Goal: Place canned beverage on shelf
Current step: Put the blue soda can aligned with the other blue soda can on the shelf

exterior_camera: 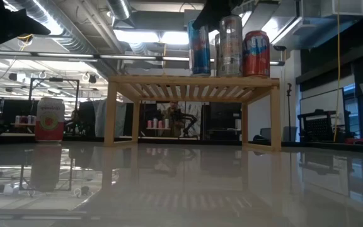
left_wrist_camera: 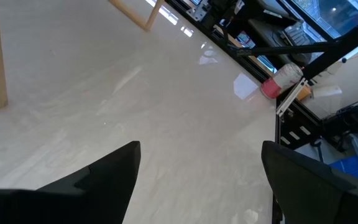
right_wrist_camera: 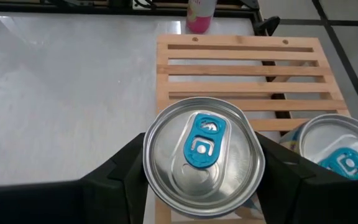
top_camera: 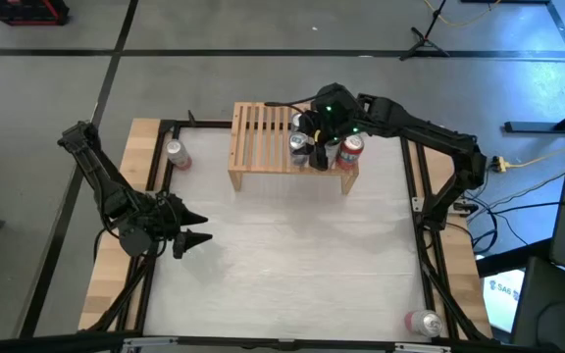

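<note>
Right wrist view: silver blue-tabbed can [right_wrist_camera: 202,157], seemingly gripped, above slatted shelf [right_wrist_camera: 241,62].

Around the white table [top_camera: 292,255] we see a grey concrete floor [top_camera: 214,49] crossed by dark seams. Beyond the table's far edge, the ceiling carries long strip lights [exterior_camera: 150,36] and silver ducts [exterior_camera: 74,25]. A yellow cable [exterior_camera: 339,57] hangs down at the table's right side, near a dark cart [exterior_camera: 320,123]. Behind the table's left side, we make out dim desks with monitors [exterior_camera: 5,113].
</note>
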You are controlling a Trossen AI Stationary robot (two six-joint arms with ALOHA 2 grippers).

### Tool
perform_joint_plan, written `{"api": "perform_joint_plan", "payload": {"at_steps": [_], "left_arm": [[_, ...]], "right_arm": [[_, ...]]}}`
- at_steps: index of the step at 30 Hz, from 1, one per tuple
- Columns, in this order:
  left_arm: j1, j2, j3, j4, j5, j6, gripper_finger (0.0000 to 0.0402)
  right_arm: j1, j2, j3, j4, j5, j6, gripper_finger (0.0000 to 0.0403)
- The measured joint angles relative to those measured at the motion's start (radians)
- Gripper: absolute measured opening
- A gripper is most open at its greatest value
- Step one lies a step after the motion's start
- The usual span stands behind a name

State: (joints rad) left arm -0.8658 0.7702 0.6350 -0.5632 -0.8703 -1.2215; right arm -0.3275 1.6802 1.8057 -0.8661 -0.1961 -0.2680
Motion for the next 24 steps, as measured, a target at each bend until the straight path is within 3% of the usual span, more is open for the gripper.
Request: {"api": "perform_joint_plan", "payload": {"at_steps": [15,24], "left_arm": [[0.0,0.0,0.0,0.006,0.0,0.0,0.0324],[0.0,0.0,0.0,0.006,0.0,-0.001,0.0324]], "right_arm": [[0.0,0.0,0.0,-0.018,0.002,-0.002,0.0217],[0.0,0.0,0.0,-0.021,0.003,-0.003,0.0262]]}}
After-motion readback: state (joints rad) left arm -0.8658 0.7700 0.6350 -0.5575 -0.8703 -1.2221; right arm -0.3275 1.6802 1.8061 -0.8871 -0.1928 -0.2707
